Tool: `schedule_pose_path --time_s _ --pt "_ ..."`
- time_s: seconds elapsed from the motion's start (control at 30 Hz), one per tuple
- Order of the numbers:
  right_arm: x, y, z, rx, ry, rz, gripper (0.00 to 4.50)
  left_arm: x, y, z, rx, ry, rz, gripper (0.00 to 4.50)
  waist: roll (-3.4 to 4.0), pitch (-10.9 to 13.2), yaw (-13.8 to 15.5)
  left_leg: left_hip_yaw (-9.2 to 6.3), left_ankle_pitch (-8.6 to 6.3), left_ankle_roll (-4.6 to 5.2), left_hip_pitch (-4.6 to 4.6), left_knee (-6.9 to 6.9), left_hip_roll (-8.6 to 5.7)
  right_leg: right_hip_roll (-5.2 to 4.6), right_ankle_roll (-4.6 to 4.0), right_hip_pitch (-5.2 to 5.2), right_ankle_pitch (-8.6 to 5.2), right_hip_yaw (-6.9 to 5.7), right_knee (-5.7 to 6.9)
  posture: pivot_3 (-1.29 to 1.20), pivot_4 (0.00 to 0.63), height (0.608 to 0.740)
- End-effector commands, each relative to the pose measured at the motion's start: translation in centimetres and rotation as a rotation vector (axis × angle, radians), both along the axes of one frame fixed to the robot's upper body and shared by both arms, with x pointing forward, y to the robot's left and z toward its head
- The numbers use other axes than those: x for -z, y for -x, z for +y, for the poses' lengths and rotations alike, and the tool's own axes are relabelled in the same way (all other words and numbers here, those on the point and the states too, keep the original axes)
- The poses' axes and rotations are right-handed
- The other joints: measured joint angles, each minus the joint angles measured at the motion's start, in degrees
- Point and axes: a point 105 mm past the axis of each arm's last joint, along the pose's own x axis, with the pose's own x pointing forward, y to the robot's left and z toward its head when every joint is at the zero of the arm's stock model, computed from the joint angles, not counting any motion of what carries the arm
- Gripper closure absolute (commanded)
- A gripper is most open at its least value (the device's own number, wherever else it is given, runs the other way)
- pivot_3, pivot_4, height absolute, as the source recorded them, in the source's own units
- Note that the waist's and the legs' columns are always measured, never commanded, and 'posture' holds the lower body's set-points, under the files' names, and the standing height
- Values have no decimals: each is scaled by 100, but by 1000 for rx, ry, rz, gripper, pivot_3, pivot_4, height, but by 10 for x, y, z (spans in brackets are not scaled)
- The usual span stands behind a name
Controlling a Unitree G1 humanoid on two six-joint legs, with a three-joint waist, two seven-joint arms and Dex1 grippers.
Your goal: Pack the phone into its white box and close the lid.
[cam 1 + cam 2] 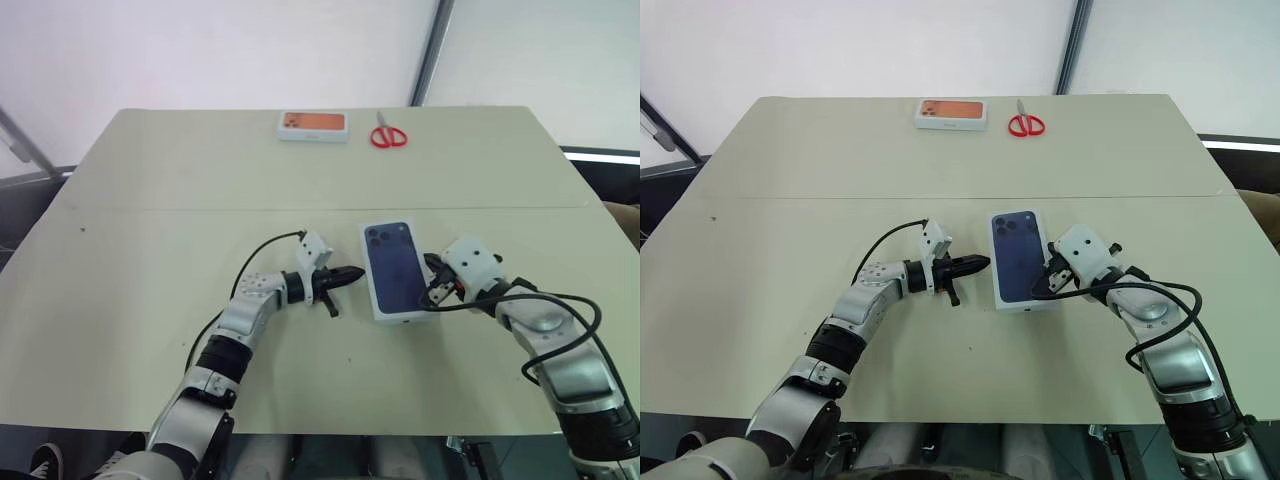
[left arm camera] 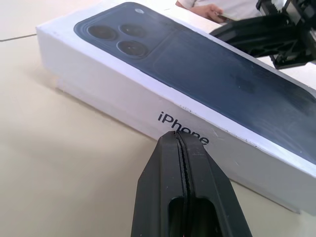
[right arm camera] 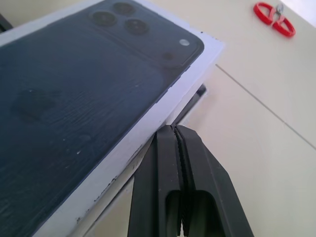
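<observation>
— What do you see of the box?
— I see the lid [image 1: 396, 270] resting askew on the white box, flat on the bench, navy phone picture facing up, cameras at the far end, one side slightly raised.

The word "iPhone" is printed on the lid's [image 2: 163, 106] white side wall.

lid [image 1: 396, 271] on table [image 1: 150, 220] centre, scissors [image 1: 388, 135] far behind it

Table [image 1: 150, 300]: pale beige top with a seam across it
Wall [image 1: 200, 50]: plain white
Post [image 1: 432, 50]: grey, slanting behind the table
Light: bright, even
</observation>
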Motion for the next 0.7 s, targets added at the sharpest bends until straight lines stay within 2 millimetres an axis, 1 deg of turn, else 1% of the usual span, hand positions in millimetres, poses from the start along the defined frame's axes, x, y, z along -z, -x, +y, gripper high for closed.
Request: schedule_pose_path --time_s 0.03,0.23,0.37,0.53,0.7 --pt "-4 1 4 -22 14 -18 4439 -11 2 -15 40 20 -52 4500 0 0 6 0 0 0 0 0 0 0 0 0 0 0 0 0 150 740" --pt "-4 -2 0 5 23 -24 4439 -7 1 -19 31 9 -48 4500 0 0 12 -1 0 0 0 1 -1 0 0 2 0 -1 0 0 150 740" --pt "1 -7 -5 43 38 -13 4439 -6 0 -21 26 16 -43 4500 0 0 11 -1 0 0 0 1 -1 -1 0 2 0 -2 0 0 150 740" --pt "0 -11 -4 57 28 -15 4439 -6 3 -22 37 16 -51 4500 0 0 5 -1 0 0 0 1 -1 -1 0 2 0 -2 0 0 150 740" --pt "-4 -13 -3 57 21 -24 4439 -13 0 -23 23 42 -65 4500 0 0 5 -1 0 0 -1 1 -1 -1 0 1 0 -1 0 0 150 740"
